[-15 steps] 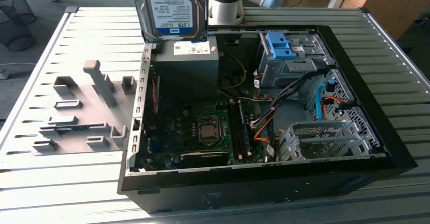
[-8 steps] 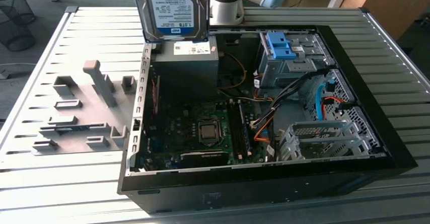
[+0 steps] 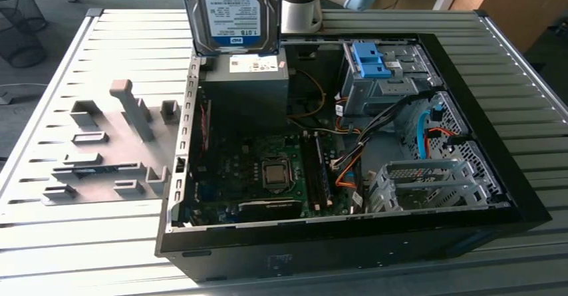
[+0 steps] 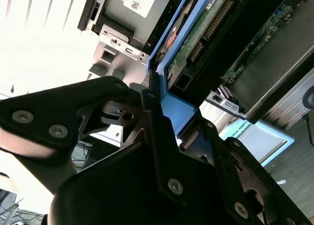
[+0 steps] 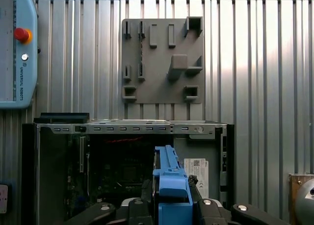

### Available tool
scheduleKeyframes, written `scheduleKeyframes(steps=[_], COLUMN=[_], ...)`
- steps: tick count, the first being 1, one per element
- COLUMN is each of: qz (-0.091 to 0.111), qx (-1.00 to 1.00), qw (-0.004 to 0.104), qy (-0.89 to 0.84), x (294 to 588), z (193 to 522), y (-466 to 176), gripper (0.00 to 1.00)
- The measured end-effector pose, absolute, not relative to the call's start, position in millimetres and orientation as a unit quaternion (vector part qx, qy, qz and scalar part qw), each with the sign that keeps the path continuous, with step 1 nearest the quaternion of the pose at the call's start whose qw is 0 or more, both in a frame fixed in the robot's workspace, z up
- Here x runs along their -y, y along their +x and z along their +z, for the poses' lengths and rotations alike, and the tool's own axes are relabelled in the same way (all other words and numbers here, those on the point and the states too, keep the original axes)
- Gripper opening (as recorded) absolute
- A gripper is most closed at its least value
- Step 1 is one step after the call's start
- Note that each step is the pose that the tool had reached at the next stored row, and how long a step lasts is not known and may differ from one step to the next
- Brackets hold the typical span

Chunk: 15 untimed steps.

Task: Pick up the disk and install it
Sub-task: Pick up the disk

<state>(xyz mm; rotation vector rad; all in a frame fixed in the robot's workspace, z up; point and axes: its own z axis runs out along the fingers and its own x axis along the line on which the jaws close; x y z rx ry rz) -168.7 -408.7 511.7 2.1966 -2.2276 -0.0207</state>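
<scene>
Exterior view: the disk [image 3: 233,13] hangs upright in the air, label toward the camera, over the far end of the open computer case [image 3: 355,243], near the dark grey box [image 3: 241,86]. The case lies on the slatted metal surface [image 3: 71,243], with a grey fixture plate [image 3: 106,149] on the exterior view's left. Second wrist view: the claw [image 4: 169,105] is clamped on the disk's blue rail [image 4: 164,36], circuit-board side showing. First wrist view: the rail edge is gripped in the claw, the open case under it and the fixture plate past the case.
</scene>
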Motion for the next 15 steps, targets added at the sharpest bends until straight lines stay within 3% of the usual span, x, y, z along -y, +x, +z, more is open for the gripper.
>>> scheduleKeyframes(steps=[15], qz=[-0.007], qx=[0.712], qw=[0.006], qy=[0.702], x=[408.7], z=[511.6], y=[-158.4], gripper=[0.36])
